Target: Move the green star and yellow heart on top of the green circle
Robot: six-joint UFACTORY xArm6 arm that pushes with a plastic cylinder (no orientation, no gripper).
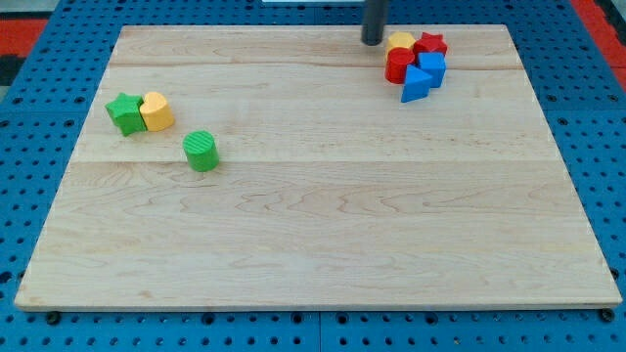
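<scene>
The green star (124, 112) and the yellow heart (156, 111) sit touching side by side at the view's left. The green circle (201, 151) stands apart, lower and to the right of them. My tip (373, 41) is at the view's top, right of centre, far from these three blocks. It sits just left of a cluster of other blocks.
A cluster at the view's top right holds a yellow block (400, 42), a red star (429, 44), a red block (398, 66), a blue cube (431, 67) and a blue triangle (415, 86). The wooden board (313, 244) lies on a blue pegboard.
</scene>
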